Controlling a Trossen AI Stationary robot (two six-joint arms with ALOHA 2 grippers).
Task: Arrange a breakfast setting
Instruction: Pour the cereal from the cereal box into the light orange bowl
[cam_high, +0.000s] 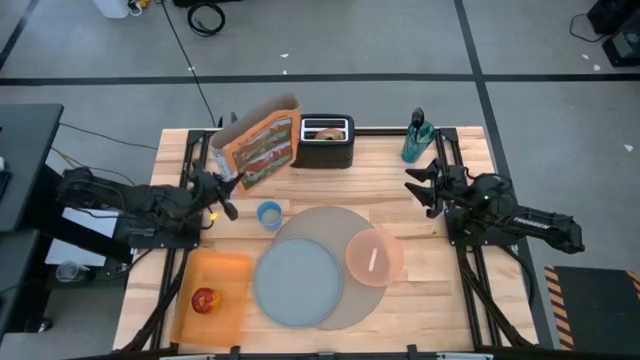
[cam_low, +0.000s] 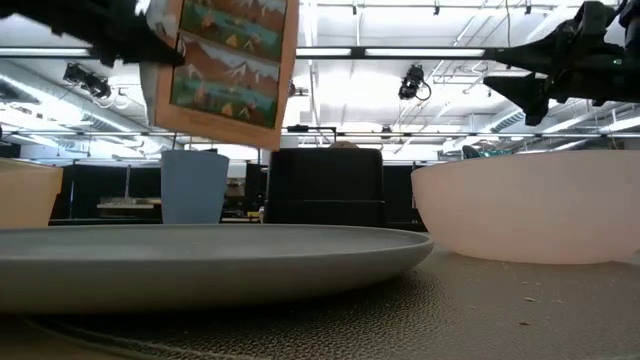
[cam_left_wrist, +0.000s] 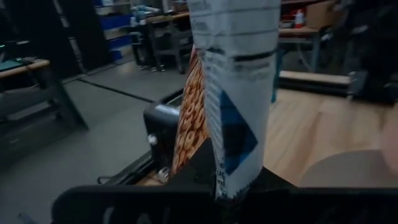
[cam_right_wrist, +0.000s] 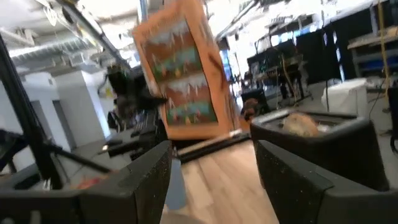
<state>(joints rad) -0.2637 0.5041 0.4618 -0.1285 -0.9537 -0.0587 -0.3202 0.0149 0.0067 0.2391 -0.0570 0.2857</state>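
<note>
On the left of the worktop (cam_high: 420, 280) the orange rectangular board (cam_high: 212, 297) carries the small red apple (cam_high: 205, 301), which I judge is parked there until it is needed in the setting. Behind it, the left gripper (cam_high: 222, 186) has its jaws clenched on the lower edge of a cereal box (cam_high: 260, 148), lifted clear of the wood and tilted; the left wrist view looks straight up the box's narrow side, printed cereal rings showing. A lifted, leaning box suggests a pour is being prepared or finished, though which I cannot say. Just beside that gripper stands a small blue cup (cam_high: 268, 214). Toward the middle lies the large round grey mat (cam_high: 325, 222), with the blue-grey plate (cam_high: 297, 283) resting on its near-left part and the translucent pink bowl (cam_high: 374, 256) overlapping its right rim, so the mat serves as the base of the setting. A pale stick-like thing lies in the bowl; I cannot tell whether it is the spoon, and no cereal shows inside. At the back edge the black toaster (cam_high: 326, 140) holds the toasted bagel (cam_high: 326, 130) in its slot, not yet brought to the plate. Right of it stands a teal bottle (cam_high: 417, 138). The right gripper (cam_high: 424, 188) hovers above the bare wood right of the mat, jaws released and holding nothing, seemingly waiting.
</note>
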